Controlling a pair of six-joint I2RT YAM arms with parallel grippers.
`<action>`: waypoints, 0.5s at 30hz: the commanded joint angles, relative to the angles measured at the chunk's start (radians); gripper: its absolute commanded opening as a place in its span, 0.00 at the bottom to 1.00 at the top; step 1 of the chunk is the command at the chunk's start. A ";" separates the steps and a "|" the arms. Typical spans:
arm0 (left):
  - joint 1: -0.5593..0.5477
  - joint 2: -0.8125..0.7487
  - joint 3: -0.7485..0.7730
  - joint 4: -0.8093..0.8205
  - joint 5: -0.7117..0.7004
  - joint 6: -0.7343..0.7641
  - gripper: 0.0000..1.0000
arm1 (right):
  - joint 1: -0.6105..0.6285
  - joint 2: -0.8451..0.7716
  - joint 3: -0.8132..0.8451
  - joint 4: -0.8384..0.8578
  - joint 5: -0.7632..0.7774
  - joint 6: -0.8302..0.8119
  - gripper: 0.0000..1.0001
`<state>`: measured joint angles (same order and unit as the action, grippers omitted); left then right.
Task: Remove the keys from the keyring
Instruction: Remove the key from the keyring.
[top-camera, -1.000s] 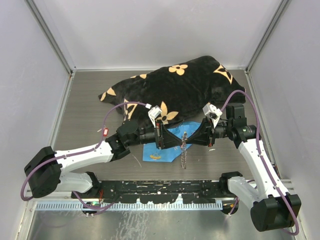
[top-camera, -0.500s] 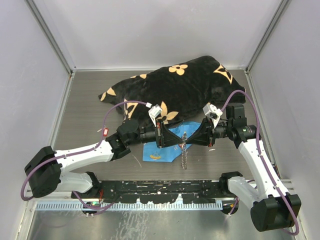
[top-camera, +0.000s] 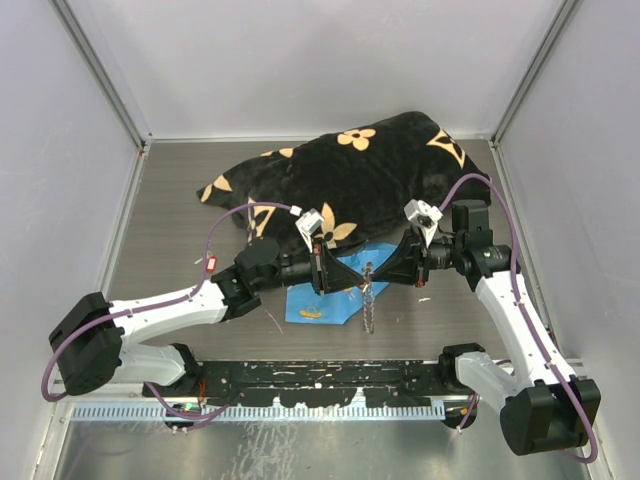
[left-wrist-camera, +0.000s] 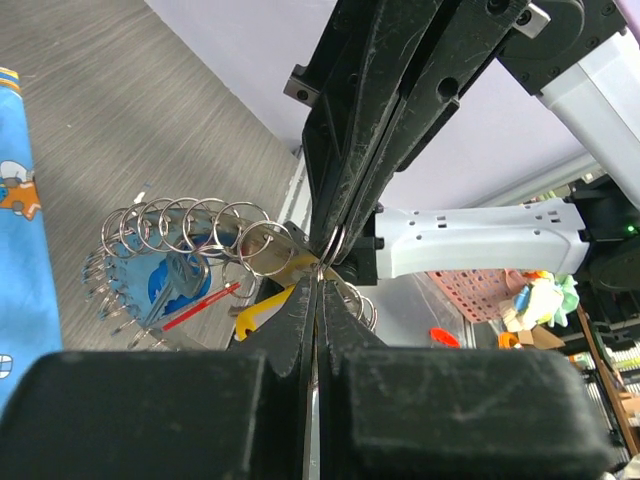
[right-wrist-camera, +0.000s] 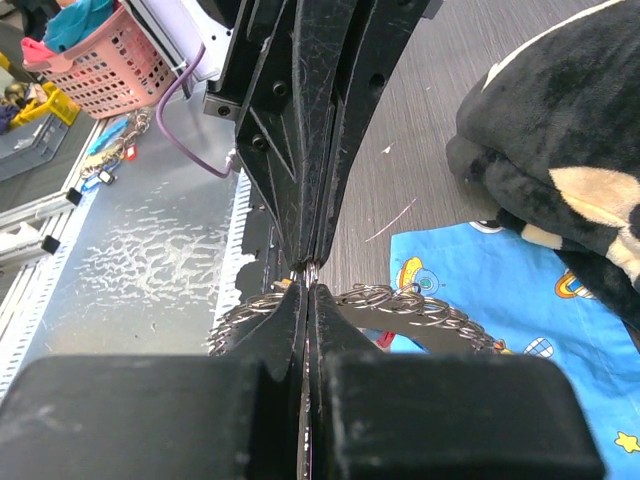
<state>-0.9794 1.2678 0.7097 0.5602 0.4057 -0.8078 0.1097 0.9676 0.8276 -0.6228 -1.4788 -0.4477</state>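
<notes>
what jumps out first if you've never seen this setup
The left pincer and right pincer meet tip to tip mid-table, both shut on the silvery chain-like metal keyring hanging above a blue cartoon-print cloth. Behind them lies a big black plush blanket with tan flowers.

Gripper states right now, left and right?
Left gripper: shut, pinching the keyring.
Right gripper: shut, pinching the same keyring.

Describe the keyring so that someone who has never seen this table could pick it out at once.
Find the black plush blanket with tan flowers, then the blue cartoon cloth in front of it. Over that cloth's right side the left gripper and right gripper meet tip to tip, pinching the keyring: the only silvery chain of linked wire rings, hanging down between them.
</notes>
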 joint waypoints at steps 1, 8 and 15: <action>0.000 -0.005 0.016 -0.005 -0.017 -0.005 0.00 | -0.004 0.017 0.069 0.114 0.006 0.103 0.01; -0.001 0.045 0.041 -0.047 -0.030 0.003 0.00 | -0.004 0.032 0.081 0.138 0.023 0.135 0.01; 0.001 -0.057 -0.045 0.088 -0.097 0.049 0.30 | -0.004 0.017 0.057 0.134 0.006 0.117 0.01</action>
<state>-0.9749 1.3029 0.7082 0.5499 0.3489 -0.8021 0.1089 1.0096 0.8455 -0.5411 -1.4261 -0.3367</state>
